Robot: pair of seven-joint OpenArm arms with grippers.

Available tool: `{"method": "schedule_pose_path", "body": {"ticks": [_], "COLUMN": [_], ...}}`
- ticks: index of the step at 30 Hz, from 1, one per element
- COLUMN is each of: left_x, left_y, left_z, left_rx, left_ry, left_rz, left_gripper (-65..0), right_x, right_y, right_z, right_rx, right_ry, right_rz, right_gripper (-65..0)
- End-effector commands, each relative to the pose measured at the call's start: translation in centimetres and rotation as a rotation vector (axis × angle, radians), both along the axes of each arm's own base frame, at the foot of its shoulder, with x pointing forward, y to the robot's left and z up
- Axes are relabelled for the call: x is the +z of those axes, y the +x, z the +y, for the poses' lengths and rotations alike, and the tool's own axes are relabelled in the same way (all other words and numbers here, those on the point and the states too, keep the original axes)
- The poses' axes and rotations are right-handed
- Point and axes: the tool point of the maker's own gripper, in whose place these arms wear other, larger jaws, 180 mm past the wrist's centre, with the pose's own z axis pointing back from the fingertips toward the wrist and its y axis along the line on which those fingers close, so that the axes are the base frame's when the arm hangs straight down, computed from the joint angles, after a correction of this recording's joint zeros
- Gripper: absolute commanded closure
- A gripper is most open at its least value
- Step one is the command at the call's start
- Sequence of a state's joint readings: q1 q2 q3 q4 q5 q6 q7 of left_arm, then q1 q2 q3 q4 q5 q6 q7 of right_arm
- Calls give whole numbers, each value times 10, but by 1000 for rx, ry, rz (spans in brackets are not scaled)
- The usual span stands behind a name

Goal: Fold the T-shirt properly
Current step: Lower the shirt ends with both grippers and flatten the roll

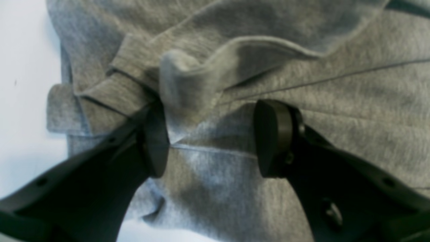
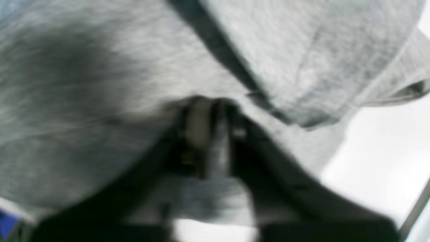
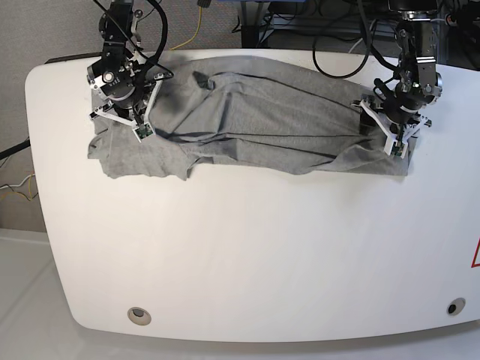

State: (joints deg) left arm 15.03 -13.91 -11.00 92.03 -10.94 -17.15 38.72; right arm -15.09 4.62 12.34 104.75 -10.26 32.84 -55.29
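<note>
The heather-grey T-shirt (image 3: 262, 127) lies rumpled across the far half of the white table, plain side up, with long creases running left to right. My left gripper (image 3: 396, 146) is at the shirt's right end. In the left wrist view it (image 1: 215, 141) stands open, its dark pads (image 1: 272, 137) on either side of a bunched fold of T-shirt (image 1: 188, 87). My right gripper (image 3: 139, 129) is at the shirt's left end. The right wrist view is blurred, but shows the right gripper (image 2: 210, 134) shut, its fingers pressed together on a pinch of T-shirt (image 2: 84, 101).
The white table (image 3: 247, 247) stretches bare from the shirt toward its rounded near edge. Cables and equipment (image 3: 337, 30) crowd the space behind the far edge. Bare table shows beside the cloth in the left wrist view (image 1: 23, 67) and in the right wrist view (image 2: 379, 151).
</note>
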Motion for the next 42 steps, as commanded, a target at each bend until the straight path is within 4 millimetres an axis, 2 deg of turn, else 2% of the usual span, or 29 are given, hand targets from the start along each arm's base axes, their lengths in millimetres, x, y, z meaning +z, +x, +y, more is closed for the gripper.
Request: {"method": "schedule_pose_path", "body": {"ticks": [1, 5, 13, 19, 30, 35, 42], "left_x": [-24, -36, -39, -39, -24, -21, -20], "left_y": [-23, -28, -16, -3, 28, 32, 31], "left_z": [12, 14, 14, 8, 4, 4, 5], "left_rx": [14, 27, 35, 22, 11, 11, 12], "left_ry": [40, 27, 10, 2, -1, -1, 1], "left_rz": [124, 140, 110, 101, 40, 32, 32], "left_gripper": [-370, -370, -370, -370, -368, -368, -368], "right_x": [-10, -22, -32, -29, -25, -19, -9], "right_y": [-3, -4, 9, 29, 62, 72, 75], "right_z": [-5, -3, -1, -1, 0, -2, -4], "right_rx": [-10, -13, -21, -25, -33, -32, -30], "right_ry": [-6, 16, 43, 52, 70, 67, 54], "right_rz": [32, 49, 51, 28, 1, -20, -51], "right_gripper": [0, -11, -11, -11, -11, -11, -11]}}
